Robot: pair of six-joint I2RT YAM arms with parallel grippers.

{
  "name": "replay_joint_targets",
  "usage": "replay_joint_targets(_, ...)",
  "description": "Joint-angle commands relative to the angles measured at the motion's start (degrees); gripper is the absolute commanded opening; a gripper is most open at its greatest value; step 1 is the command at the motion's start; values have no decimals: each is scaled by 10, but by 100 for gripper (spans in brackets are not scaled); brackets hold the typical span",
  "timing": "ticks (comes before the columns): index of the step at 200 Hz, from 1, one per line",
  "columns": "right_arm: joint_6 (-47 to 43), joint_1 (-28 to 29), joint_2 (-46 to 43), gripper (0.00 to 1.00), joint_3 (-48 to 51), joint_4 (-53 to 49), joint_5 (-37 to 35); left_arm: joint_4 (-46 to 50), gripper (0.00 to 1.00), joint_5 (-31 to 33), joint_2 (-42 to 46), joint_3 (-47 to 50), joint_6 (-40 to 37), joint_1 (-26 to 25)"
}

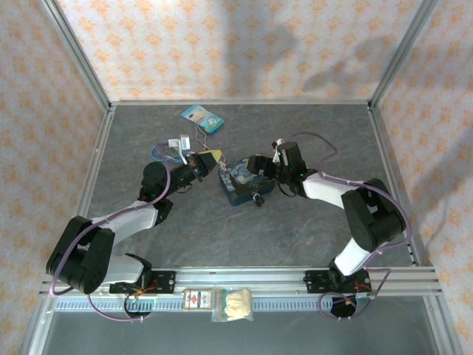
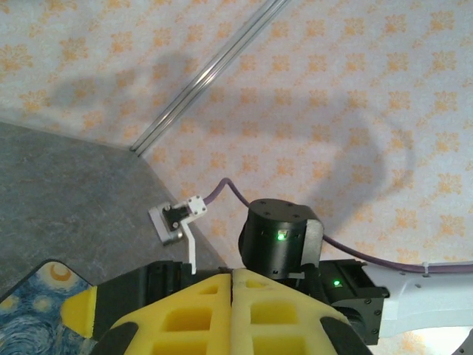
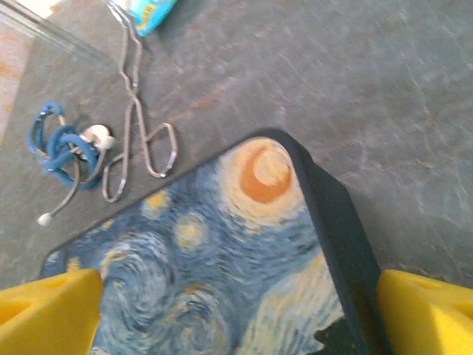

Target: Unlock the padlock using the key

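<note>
Foam-padded right gripper (image 3: 236, 310) astride rectangular starry tin (image 3: 222, 244)

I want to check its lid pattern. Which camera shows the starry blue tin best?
The right wrist view: the blue tin is close up, its swirls and orange moon plain. The top external view shows it partly hidden, small and far off. The left wrist view catches one corner.

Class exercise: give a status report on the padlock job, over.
Left gripper shut, high above the table. Right gripper open above the tin. Padlock likely the dark bit at its near edge; key too small to tell.
</note>
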State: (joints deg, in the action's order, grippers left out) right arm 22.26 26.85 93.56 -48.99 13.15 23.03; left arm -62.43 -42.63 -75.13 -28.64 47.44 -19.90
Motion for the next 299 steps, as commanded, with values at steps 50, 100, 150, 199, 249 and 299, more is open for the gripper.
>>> replay_joint_targets(50,-81,-5,-192,96,-4,13,132,-142,0,-23,-76,-38,56,-14)
replay_joint_targets(100,48,6,-192,74,53,264,316,-216,0,-33,-121,-72,97,-35)
replay_joint_targets(150,65,27,-151,52,64,341,360,-190,0,-12,-107,-59,89,-49)
replay_joint_targets(199,65,35,-119,40,60,360,368,-202,0,-9,-109,-61,102,-57)
replay_joint_targets(249,77,36,-121,33,75,374,372,-196,0,5,-100,-59,95,-58)
replay_joint_targets(299,96,36,-124,24,90,400,369,-201,0,12,-102,-57,98,-58)
